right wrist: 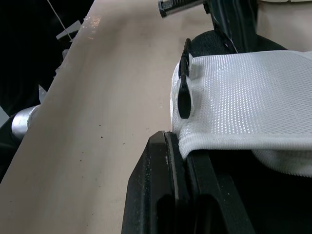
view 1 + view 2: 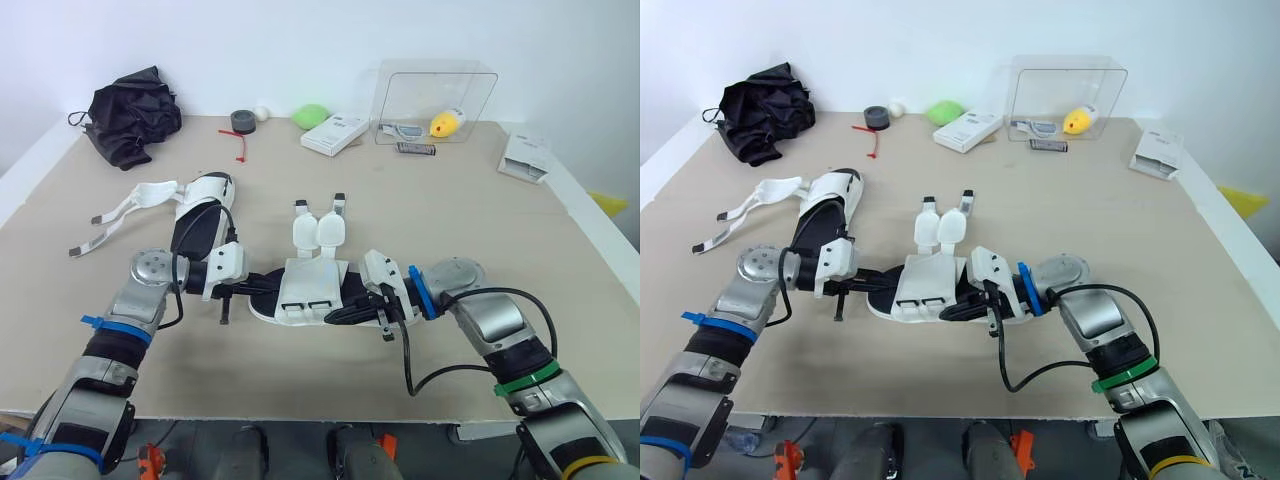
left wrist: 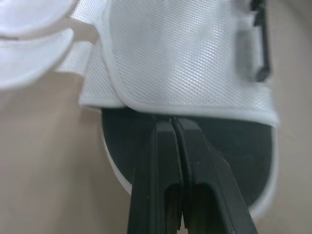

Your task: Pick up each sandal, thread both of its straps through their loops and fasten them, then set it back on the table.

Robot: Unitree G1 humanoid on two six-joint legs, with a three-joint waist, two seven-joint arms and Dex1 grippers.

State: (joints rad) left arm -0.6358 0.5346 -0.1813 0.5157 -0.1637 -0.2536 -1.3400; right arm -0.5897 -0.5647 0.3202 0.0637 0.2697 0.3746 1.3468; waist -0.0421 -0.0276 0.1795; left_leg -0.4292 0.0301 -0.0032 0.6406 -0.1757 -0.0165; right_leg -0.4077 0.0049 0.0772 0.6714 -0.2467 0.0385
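From the head cameras, I am looking at the near sandal (image 2: 305,290) lying on the table (image 2: 450,210) with its long axis running across me, left to right. It is sitting squarely between my two arms. The left gripper (image 2: 258,288) is meeting its left end and the right gripper (image 2: 337,314) its right end, so each arm is equally near. Its two straps (image 2: 318,228) are lying flipped open toward the far side, not threaded. The far sandal (image 2: 195,215) is lying off to the left, well apart, with its straps splayed out too.

In the left wrist view, the black fingers (image 3: 163,161) are pressing together with nothing I can see between them. Their tips are touching the black footbed (image 3: 234,146) right at the hem of the white mesh flap (image 3: 180,58), which is lying straight ahead of them.

In the right wrist view, the fingers (image 1: 158,170) are standing narrow, and the hem of the mesh flap (image 1: 253,97) is running in between their tips. I am judging that as a pinch on the sandal. The black loop (image 1: 184,83) is standing just beyond the tips, so the lift needs to come from this end.
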